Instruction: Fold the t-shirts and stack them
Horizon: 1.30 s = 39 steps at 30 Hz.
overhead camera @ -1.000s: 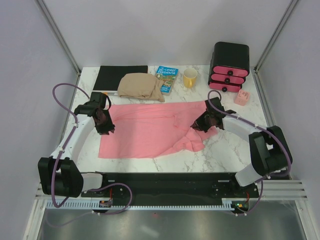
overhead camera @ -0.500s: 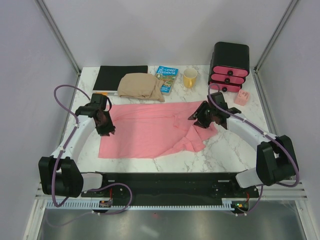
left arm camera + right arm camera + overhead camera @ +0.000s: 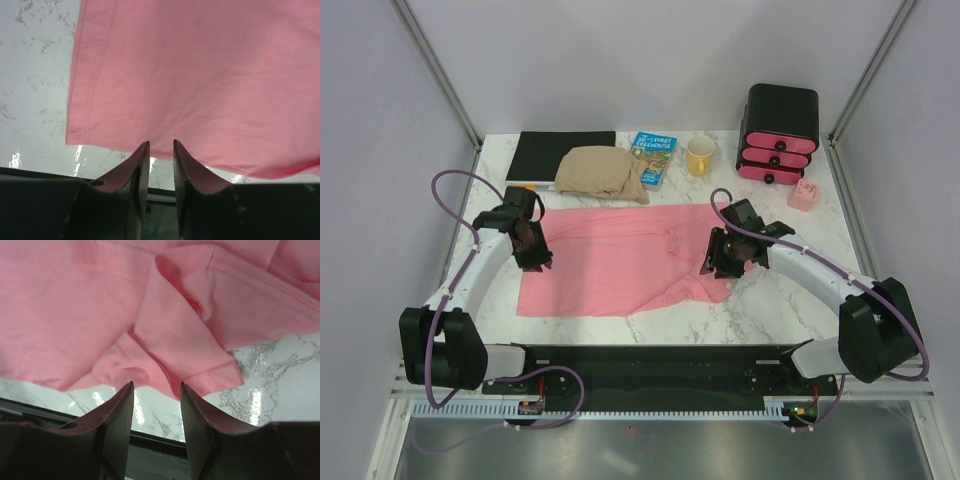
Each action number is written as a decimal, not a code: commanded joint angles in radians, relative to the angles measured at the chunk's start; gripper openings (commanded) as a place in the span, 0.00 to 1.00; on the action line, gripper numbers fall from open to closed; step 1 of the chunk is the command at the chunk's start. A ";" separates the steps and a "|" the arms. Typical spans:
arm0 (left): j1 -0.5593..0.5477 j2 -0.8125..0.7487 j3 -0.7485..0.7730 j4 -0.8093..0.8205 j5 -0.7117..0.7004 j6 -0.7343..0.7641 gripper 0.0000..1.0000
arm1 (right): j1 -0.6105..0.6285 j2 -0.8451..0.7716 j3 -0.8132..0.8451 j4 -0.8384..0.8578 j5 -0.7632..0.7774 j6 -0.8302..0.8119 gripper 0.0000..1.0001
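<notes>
Toward the left edge of the desk (image 3: pixel 790 300), the left pincer (image 3: pixel 160 145) hangs over the left side of the salmon-pink t-shirt (image 3: pixel 610 260). Its two fingers stand a narrow gap apart with nothing between them, so it is open and grips nothing. In its wrist view the fingertips sit at the shirt's near hem, by the near-left corner of the cloth; contact with the cloth cannot be confirmed. Right of the desk's centre, the right pincer (image 3: pixel 156 386) is likewise open, jaws parted wider, bare marble showing between them and no cloth caught. Its tips point at the bunched right portion of the shirt, where a sleeve and several folds lie heaped on one another just beyond the fingers. The shirt lies across the middle of the desk, flat and smooth on its left half, rumpled on its right. Along the far edge, from left to right, stand a flat black pad (image 3: pixel 555 153), a beige cloth bundle (image 3: pixel 602 172) partly on that pad, a blue book (image 3: pixel 652 155), a yellow mug (image 3: pixel 700 156) and, at the far-right corner, a black drawer box (image 3: pixel 780 110) with pink fronts. A small pink object (image 3: pixel 804 195) sits just nearer than the box, by the right edge.
</notes>
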 commanded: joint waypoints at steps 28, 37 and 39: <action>-0.018 -0.012 -0.004 0.025 0.015 0.025 0.33 | 0.060 0.137 -0.081 0.081 -0.079 -0.054 0.22; -0.018 -0.005 -0.025 0.037 0.007 0.022 0.33 | 0.065 0.060 -0.005 0.015 -0.024 -0.074 0.01; -0.018 -0.002 -0.033 0.037 -0.025 0.016 0.34 | 0.065 0.051 0.039 -0.018 -0.017 -0.089 0.00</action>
